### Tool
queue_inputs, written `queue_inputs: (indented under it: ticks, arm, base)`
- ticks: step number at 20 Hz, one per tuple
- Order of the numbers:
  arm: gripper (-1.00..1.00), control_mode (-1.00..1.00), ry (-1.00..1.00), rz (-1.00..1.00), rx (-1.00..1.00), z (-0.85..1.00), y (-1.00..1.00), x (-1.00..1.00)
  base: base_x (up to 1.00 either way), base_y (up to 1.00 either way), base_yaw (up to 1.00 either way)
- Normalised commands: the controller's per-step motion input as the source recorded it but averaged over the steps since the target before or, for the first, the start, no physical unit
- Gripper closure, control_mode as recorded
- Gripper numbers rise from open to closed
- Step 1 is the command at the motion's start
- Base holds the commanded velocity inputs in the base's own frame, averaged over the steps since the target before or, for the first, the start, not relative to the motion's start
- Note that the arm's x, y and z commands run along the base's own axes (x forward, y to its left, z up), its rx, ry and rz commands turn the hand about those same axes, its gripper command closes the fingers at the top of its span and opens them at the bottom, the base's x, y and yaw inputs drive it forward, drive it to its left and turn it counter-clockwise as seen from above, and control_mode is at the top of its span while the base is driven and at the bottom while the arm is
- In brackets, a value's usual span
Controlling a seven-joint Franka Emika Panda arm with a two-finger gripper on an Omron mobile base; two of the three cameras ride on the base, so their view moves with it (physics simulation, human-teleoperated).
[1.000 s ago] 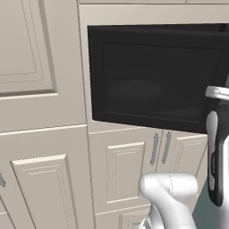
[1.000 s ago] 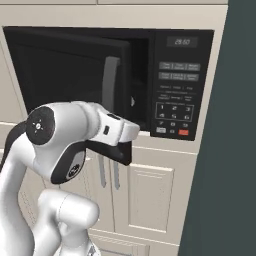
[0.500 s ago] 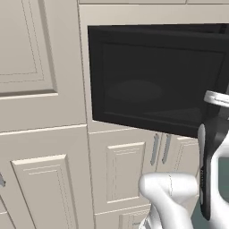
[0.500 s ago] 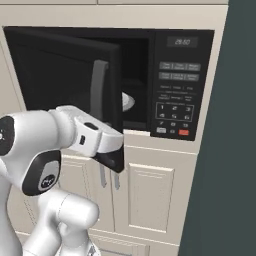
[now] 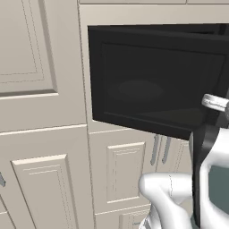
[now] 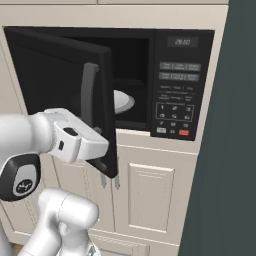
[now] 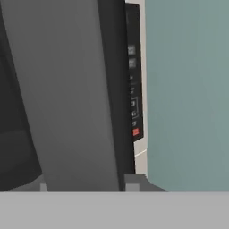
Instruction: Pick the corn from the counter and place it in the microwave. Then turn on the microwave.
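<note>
The microwave [image 6: 182,85] is a black built-in box whose dark glass door [image 6: 55,85] stands swung well out on its left hinge. Inside, a white plate [image 6: 124,101] shows with nothing visible on it. My gripper [image 6: 102,162] is at the lower end of the door's curved grey handle [image 6: 89,95]. In the hand view the handle [image 7: 67,89] spans the gap between the gripper [image 7: 87,185] fingertips, which are shut on it. The keypad's red button [image 6: 184,132] sits at the lower right and also appears as the red button [image 7: 136,132]. The corn and the counter are out of view.
Cream panelled cabinet doors [image 6: 150,190] lie below the microwave, with two thin metal pulls [image 5: 161,150]. A tall cream cabinet [image 5: 40,89] stands to the left. A grey-green wall [image 6: 235,150] rises close on the right. The open door [image 5: 152,85] juts into the space ahead.
The microwave door has swung further open, its free edge moving left with my gripper. More of the inside and the white plate now show.
</note>
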Motion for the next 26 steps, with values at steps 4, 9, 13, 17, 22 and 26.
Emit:
queue_inputs:
  ticks: [4,9,13,17,22,26]
  arm:
    - [1.00,-1.00,-0.03,-0.08,-0.03,0.00,0.08,-0.35]
    - [1.00,-1.00,-0.02,-0.07,-0.03,0.00,0.06,-0.30]
    - [1.00,-1.00,-0.04,-0.07,-0.03,0.00,0.05,-0.28]
    - [1.00,-1.00,-0.04,-0.07,-0.03,0.00,0.05,-0.28]
    - [1.00,-1.00,-0.05,-0.06,-0.04,0.00,0.05,-0.30]
    - [1.00,-1.00,-0.05,-0.04,-0.04,0.00,0.01,-0.28]
  base:
    - [0.00,0.00,0.00]
    - [0.00,0.00,0.00]
    - [0.00,0.00,0.00]
    - [0.00,0.00,0.00]
    - [0.00,0.00,0.00]
    - [0.00,0.00,0.00]
